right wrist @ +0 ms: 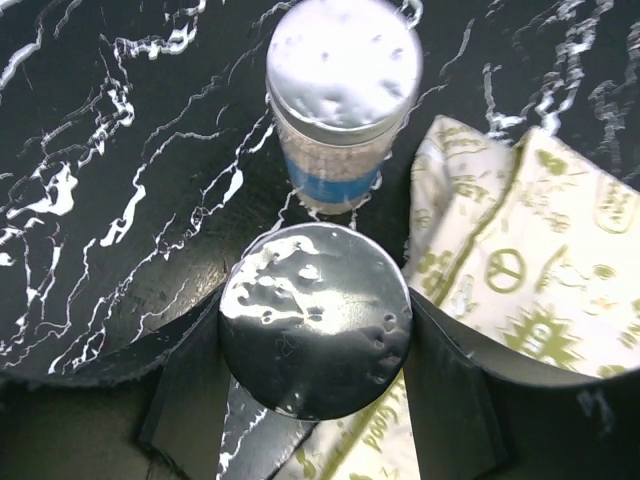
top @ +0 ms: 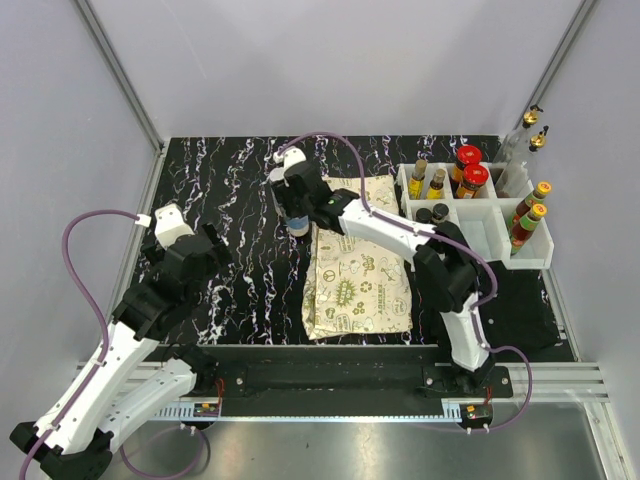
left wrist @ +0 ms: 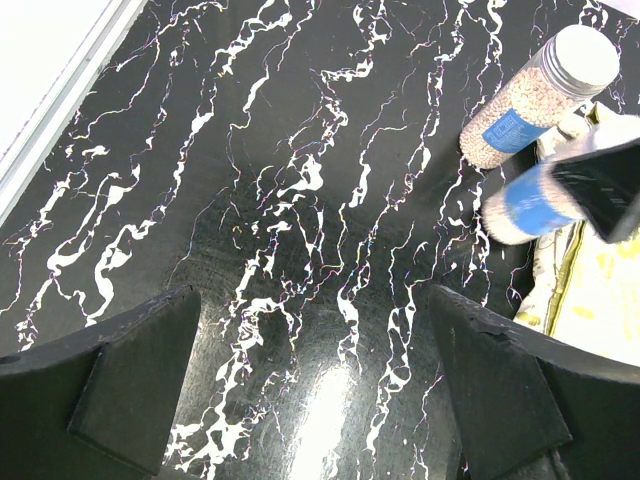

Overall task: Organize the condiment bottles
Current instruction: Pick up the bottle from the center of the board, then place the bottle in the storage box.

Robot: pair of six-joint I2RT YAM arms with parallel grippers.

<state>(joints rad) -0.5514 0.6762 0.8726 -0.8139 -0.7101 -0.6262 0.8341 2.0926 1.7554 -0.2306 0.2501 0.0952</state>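
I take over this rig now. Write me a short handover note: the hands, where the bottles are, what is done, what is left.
Hands: the left hand is open and empty over the table; the right hand is shut on a silver-capped jar at the left edge of the cloth.
Things: a second jar stands on the table just beyond it.
Done: about eight bottles stand in the white bins at the right rear, two tall clear bottles at their far corner.
Left: both jars probably go to the bins.

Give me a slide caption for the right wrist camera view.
Right gripper clamps a silver-lidded jar, second jar just beyond, patterned cloth at right.
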